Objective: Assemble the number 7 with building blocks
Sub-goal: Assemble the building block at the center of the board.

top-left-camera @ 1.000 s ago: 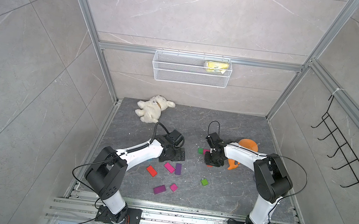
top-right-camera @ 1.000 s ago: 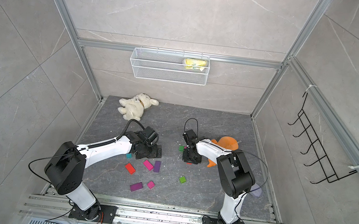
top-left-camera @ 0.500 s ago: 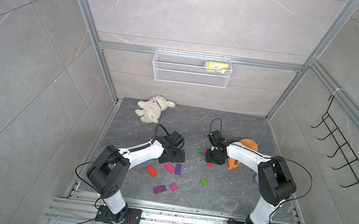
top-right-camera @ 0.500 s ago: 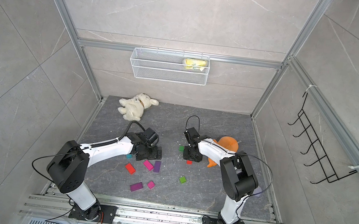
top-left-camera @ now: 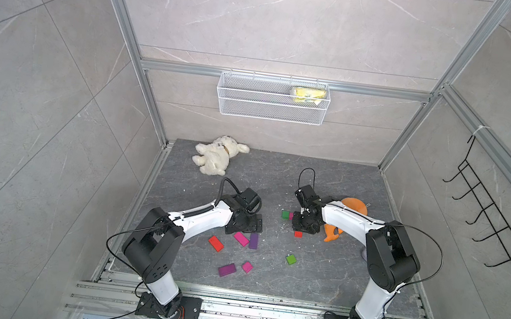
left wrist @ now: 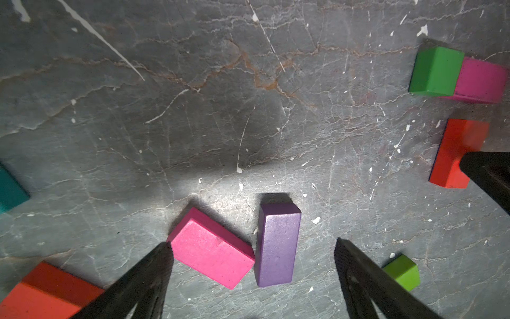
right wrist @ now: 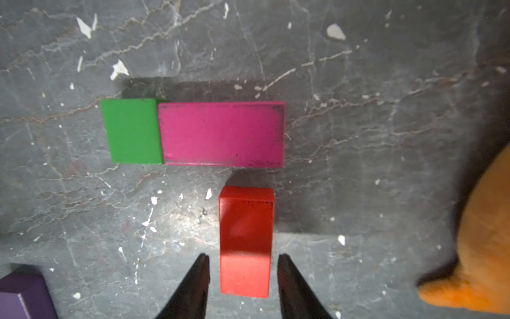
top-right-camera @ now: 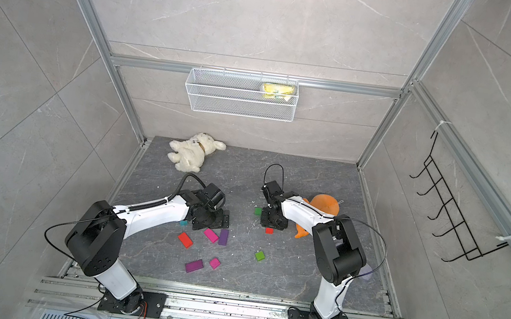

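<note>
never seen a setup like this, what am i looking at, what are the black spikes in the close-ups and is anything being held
Two white-and-black robot arms stand on a rail at the edge of a dark stone table. The two wide pictures come from two cameras mounted high up side by side, so they look nearly the same. Each close-up comes from a camera on an arm's wrist, and the black spikes are that arm's two gripper fingers.

The left gripper is wide open over a pink block and a purple block. The right gripper straddles a red block with a small gap on each side, so nothing is held. Just beyond it, a green block and a magenta block lie end to end, touching.

A few other blocks lie loose, along with a white plush dog and an orange plush toy.
</note>
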